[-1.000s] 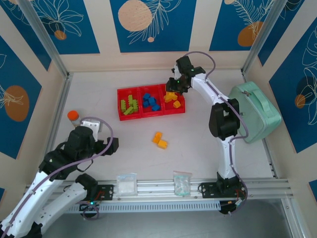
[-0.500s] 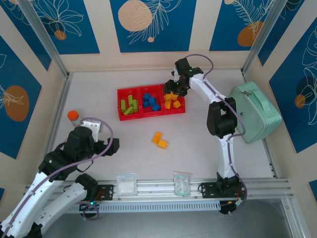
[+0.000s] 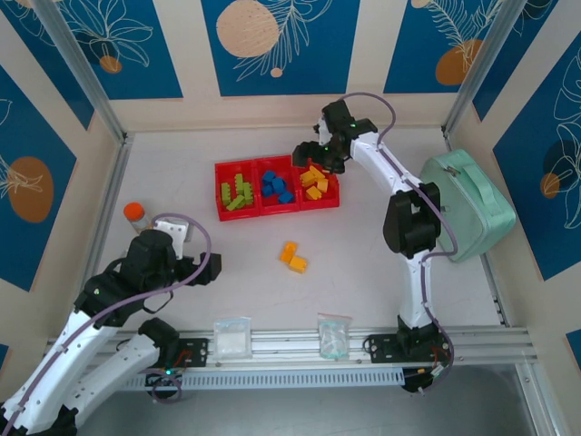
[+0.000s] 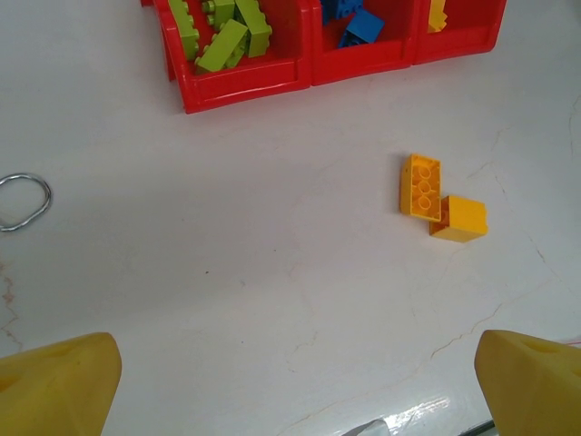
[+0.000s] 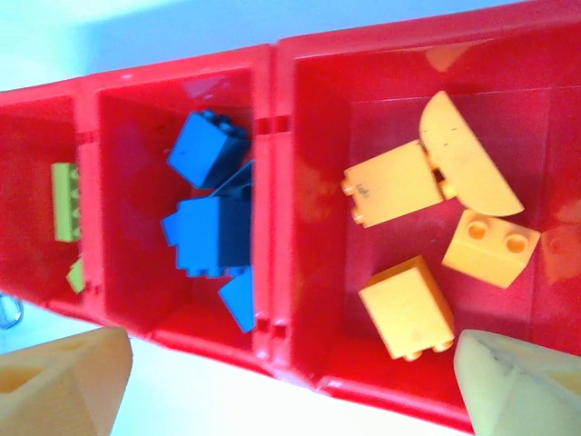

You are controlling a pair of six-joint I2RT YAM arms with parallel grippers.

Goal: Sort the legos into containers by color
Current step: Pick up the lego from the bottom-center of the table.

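The containers are a red tray with three compartments. The left one holds lime green legos, the middle one blue legos, the right one yellow-orange legos. My right gripper hovers over the right compartment, open and empty. Below it lie several yellow pieces and the blue bricks. Two yellow-orange bricks lie loose on the table in front of the tray. My left gripper stands open over bare table, well short of those bricks.
An orange-capped bottle stands at the left beside my left arm. A mint-green case sits at the right wall. Two clear bags lie at the near edge. A metal ring lies on the table.
My right gripper has gone from shut to open above the right compartment, and yellow pieces now lie spread in it. The left arm has barely shifted.
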